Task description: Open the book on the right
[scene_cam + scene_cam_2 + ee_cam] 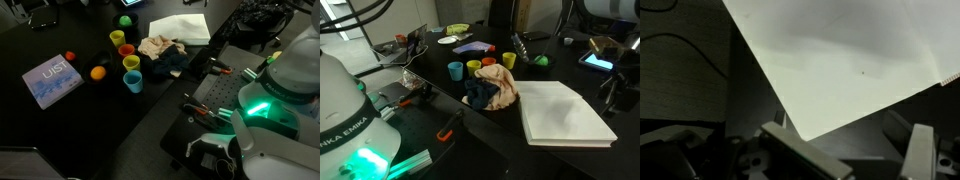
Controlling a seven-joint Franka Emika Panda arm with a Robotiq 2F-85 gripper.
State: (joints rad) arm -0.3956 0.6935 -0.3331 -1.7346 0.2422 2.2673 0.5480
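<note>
The book lies open on the black table, showing blank white pages, in both exterior views [181, 27] [565, 113]; its cover is hidden. In the wrist view a corner of its white page [830, 60] fills the upper frame. My gripper [855, 152] hovers just off that corner. Its two fingers are spread wide with nothing between them. In an exterior view it is a dark shape [613, 93] at the book's far edge.
A crumpled cloth pile [160, 50] [492, 92] lies beside the open book. Several coloured cups [130, 62] [473, 67] and small balls [98, 72] stand nearby. A blue-lavender book [52, 82] [597, 62] lies further off. The robot base [265, 105] glows green.
</note>
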